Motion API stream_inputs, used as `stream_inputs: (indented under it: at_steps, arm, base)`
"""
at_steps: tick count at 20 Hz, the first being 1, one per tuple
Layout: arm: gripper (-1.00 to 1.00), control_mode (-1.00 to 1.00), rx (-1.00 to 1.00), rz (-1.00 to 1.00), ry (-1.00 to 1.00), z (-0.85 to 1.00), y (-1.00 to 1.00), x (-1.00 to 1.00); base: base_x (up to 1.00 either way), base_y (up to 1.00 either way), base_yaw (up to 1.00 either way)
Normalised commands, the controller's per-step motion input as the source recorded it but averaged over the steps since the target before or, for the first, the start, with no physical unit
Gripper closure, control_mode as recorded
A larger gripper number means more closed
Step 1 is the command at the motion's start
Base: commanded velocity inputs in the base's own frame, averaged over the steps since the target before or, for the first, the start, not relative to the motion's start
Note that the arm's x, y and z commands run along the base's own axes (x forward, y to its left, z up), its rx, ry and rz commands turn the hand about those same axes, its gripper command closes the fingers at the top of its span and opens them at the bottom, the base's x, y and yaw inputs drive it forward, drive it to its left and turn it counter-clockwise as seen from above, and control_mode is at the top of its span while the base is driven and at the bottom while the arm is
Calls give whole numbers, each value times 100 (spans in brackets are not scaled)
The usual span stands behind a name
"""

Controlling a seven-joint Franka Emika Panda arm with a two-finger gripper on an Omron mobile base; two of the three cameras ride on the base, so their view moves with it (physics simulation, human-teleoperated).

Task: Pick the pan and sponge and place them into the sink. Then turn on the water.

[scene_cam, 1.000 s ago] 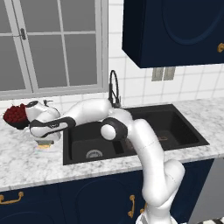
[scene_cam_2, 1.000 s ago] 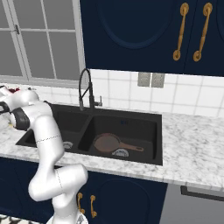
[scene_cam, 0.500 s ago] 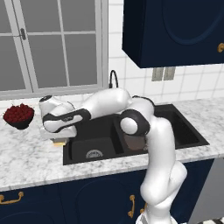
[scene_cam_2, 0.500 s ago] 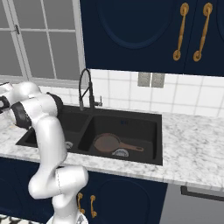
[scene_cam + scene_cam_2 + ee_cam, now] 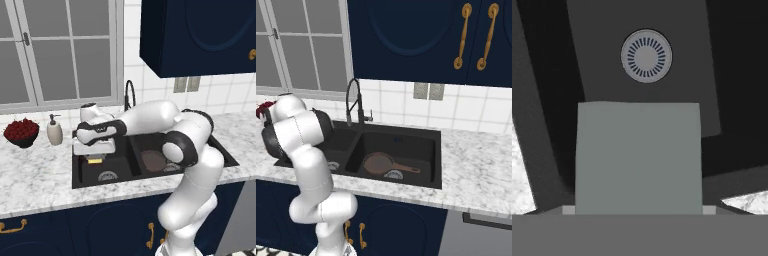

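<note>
My gripper hangs over the left basin of the black sink, shut on the sponge, whose yellow layer shows just under the hand. Seen from the hand, the sponge's blue-grey top sits close in front, with the basin's round silver drain beyond it. The dark brown pan lies flat in the right basin, its handle pointing right in the right base view. No water runs from the black arched faucet.
A black bowl of red fruit and a white soap dispenser stand on the marble counter left of the sink. Dark blue cabinets hang above the right side; windows are behind.
The arm has swung right from the counter near the fruit bowl, carrying the sponge over the sink's left edge to above the left basin.
</note>
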Motion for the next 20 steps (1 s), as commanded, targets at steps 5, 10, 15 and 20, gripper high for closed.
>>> stream_inputs:
  at_steps: [5,10,15,20]
  arm:
    - [100,-100,10,3,19,21,-100,-1]
    - [100,-100,11,2,24,21,-100,0]
    - [100,-100,13,4,18,3,-100,0]
    - [100,-100,3,5,9,-4,-86,0]
  base:
    - [0,0,0]
    - [0,0,0]
    - [0,0,0]
    - [0,0,0]
